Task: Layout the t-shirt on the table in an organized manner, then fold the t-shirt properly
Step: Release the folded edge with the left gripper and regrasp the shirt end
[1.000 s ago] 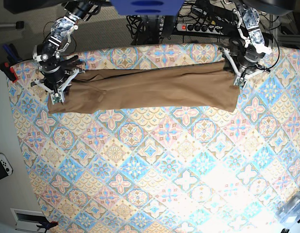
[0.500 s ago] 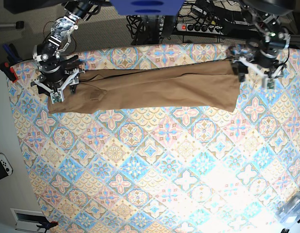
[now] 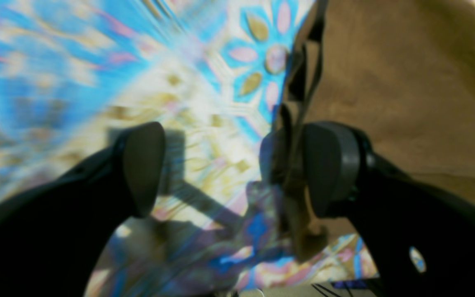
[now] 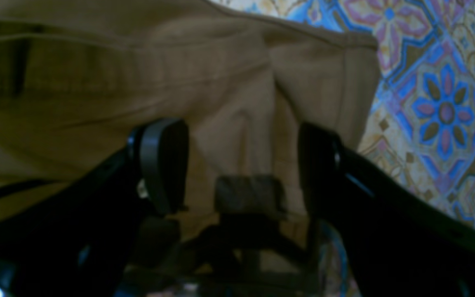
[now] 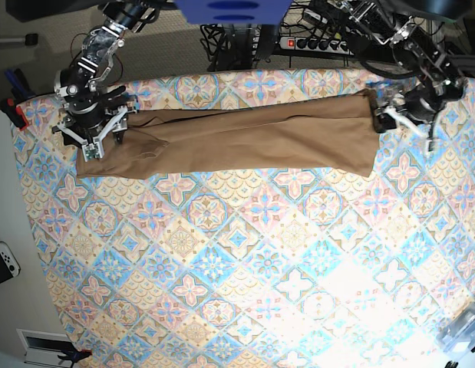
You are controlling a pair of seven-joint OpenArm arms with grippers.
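The tan-brown t-shirt [image 5: 245,138] lies folded into a long narrow strip across the far part of the table [image 5: 245,261]. My right gripper [image 5: 94,140] hovers over the strip's left end. In the right wrist view, that right gripper [image 4: 241,165] is open with wrinkled cloth of the t-shirt [image 4: 229,82] below its fingers. My left gripper [image 5: 410,125] is just off the strip's right end. Seen from the left wrist, the left gripper [image 3: 235,169] is open over the table [image 3: 204,140], and the t-shirt [image 3: 406,82] has its hem beside one finger [image 3: 328,165].
A power strip [image 5: 321,42] and cables lie beyond the far edge. A white game controller [image 5: 3,261] sits off the table's left side. A clear plastic item [image 5: 463,330] is at the near right corner. Red-handled tools [image 5: 14,111] lie at the far left.
Both grippers have opened and let go of the t-shirt's ends. The left arm swung rightward off the strip's right edge; the right arm stays over the left end.
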